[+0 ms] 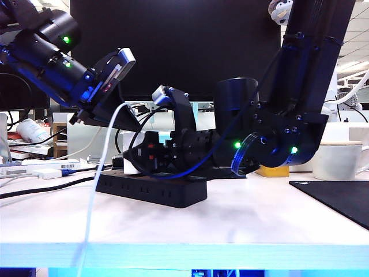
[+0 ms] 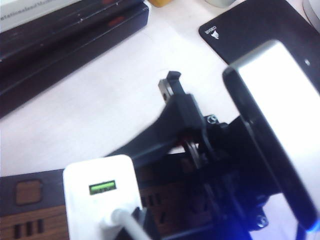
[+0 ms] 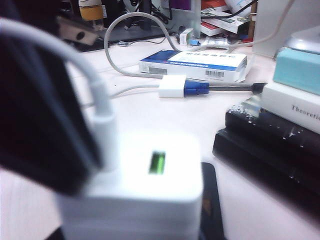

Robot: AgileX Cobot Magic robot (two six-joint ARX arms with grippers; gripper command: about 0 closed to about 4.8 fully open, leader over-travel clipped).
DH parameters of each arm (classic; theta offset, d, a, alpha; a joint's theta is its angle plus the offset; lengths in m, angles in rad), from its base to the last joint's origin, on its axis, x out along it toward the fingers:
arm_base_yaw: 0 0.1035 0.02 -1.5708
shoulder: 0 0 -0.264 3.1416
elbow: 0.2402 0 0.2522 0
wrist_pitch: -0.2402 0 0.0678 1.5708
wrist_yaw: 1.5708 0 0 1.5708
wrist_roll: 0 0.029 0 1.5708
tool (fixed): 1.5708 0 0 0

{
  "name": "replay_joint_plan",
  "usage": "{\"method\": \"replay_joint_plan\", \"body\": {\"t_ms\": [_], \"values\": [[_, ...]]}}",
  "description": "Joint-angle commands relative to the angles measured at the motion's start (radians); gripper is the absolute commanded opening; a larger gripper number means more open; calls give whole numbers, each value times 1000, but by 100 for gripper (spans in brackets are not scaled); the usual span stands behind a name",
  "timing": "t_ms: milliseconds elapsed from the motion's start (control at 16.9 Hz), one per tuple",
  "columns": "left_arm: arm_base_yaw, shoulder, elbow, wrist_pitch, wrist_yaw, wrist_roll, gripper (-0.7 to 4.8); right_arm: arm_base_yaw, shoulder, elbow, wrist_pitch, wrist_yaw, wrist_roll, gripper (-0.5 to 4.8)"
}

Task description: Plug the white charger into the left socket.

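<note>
The white charger (image 2: 97, 200) stands on the cord end of the black power strip (image 1: 151, 189), beside its switch (image 2: 25, 192). The left socket is hidden under it. In the right wrist view the charger (image 3: 150, 200) fills the space between my right gripper's jaws, and I cannot tell whether they still press on it. My right gripper (image 1: 144, 153) reaches in low from the right; one finger (image 2: 172, 92) shows. My left gripper (image 1: 124, 115) hangs above the charger, shut on nothing; its thin white cable (image 1: 95, 179) arcs up from the charger (image 3: 95, 95) and drapes off the table's front.
A black mouse pad (image 1: 340, 199) lies at the right and a white mug (image 1: 337, 158) stands behind it. Black boxes (image 3: 270, 145) are stacked behind the strip. A flat white adapter with a blue connector (image 3: 182, 87) and a blue-and-white box (image 3: 195, 62) lie at the left.
</note>
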Motion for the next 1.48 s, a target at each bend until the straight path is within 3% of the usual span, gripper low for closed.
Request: {"method": "replay_joint_plan", "body": {"t_ms": [59, 770, 829, 888, 1007, 1481], "values": [[-3, 16, -10, -64, -34, 4, -5, 6, 16, -9, -65, -10, 32, 333], [-3, 16, -10, -62, -81, 6, -5, -12, -59, -7, -42, -6, 32, 339], [-3, 16, -10, -62, -91, 6, -5, -16, -60, -7, -45, -6, 32, 348], [-3, 16, -10, -62, -94, 6, -5, -25, -64, -7, -48, -6, 32, 398], [-3, 16, -10, -62, -95, 6, -5, -39, -69, -7, -54, -14, 52, 404], [-3, 16, -10, -63, -107, 6, -5, -60, -117, -7, -97, -231, 110, 404]]}}
